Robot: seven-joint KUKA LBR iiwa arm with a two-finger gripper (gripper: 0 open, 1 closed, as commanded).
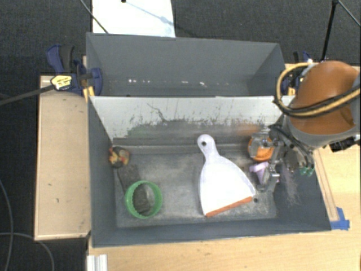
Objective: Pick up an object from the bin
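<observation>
Dark carpet (34, 27) lies around the grey metal bin (186, 66), whose floor is scuffed and dusted with pale marks, most of all along the far wall. The arm (its wrist capped by an orange cover (324, 97) with cables looped over it) is reached in from the right, and the gripper (272, 174) is set low at the right end of the bin floor.

Just to its left a small purple thing (259, 171) is seen, and just beyond that, toward the far wall, a small orange thing (260, 148). Both lie very close to the gripper, but whether either is touched cannot be told. Whether the gripper is spread or pressed together cannot be told either.

A white dustpan with an orange lip (223, 185) lies flat in the middle of the floor, close beside the purple thing. A green ring (143, 199) rests at the near left, and a small brownish thing (118, 157) at the far left, both well apart from the gripper.

Nothing is shown lifted clear of the floor, so the pick is judged not yet made. The grasp itself and the raising remain to be done.
</observation>
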